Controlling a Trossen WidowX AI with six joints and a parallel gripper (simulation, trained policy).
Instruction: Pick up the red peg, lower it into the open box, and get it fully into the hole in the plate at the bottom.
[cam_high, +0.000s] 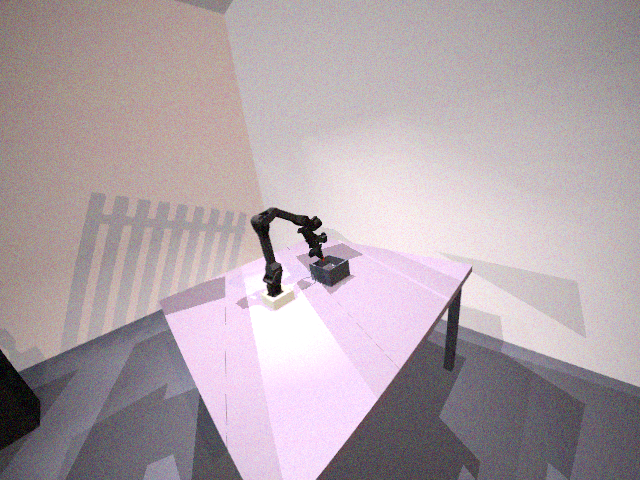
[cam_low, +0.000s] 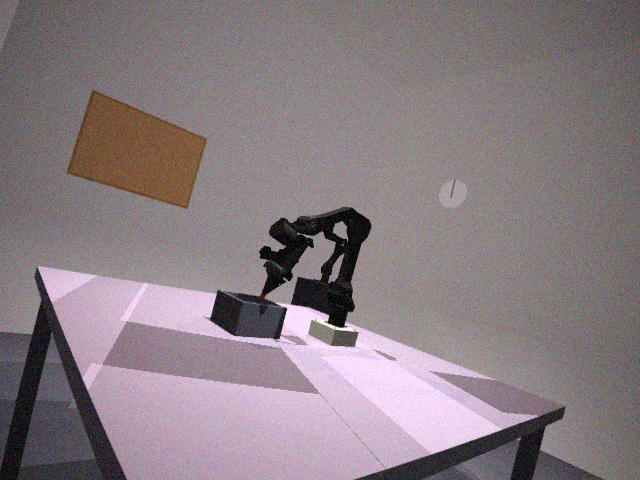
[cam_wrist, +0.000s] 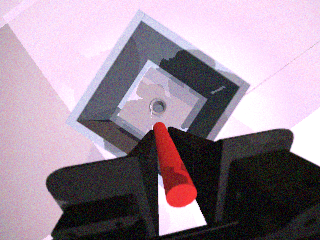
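My gripper (cam_high: 320, 257) (cam_low: 264, 294) (cam_wrist: 161, 132) is shut on the red peg (cam_high: 323, 259) (cam_low: 262, 297) (cam_wrist: 171, 167). The fingertips are at about the height of the rim of the dark grey open box (cam_high: 331, 276) (cam_low: 259, 320) (cam_wrist: 106, 80), near one side of its opening. In the wrist view the peg's far end shows just below the hole (cam_wrist: 158, 106) in the pale plate (cam_wrist: 134, 107) at the box's bottom. The hole is empty. How far the peg's lower end stands above the plate cannot be told.
The box stands on the pinkish table (cam_high: 330, 372) (cam_low: 206, 423). The arm's pale base block (cam_high: 278, 299) (cam_low: 333, 334) is beside the box. A dark block-like object (cam_low: 310, 293) shows behind the arm in the exterior view.
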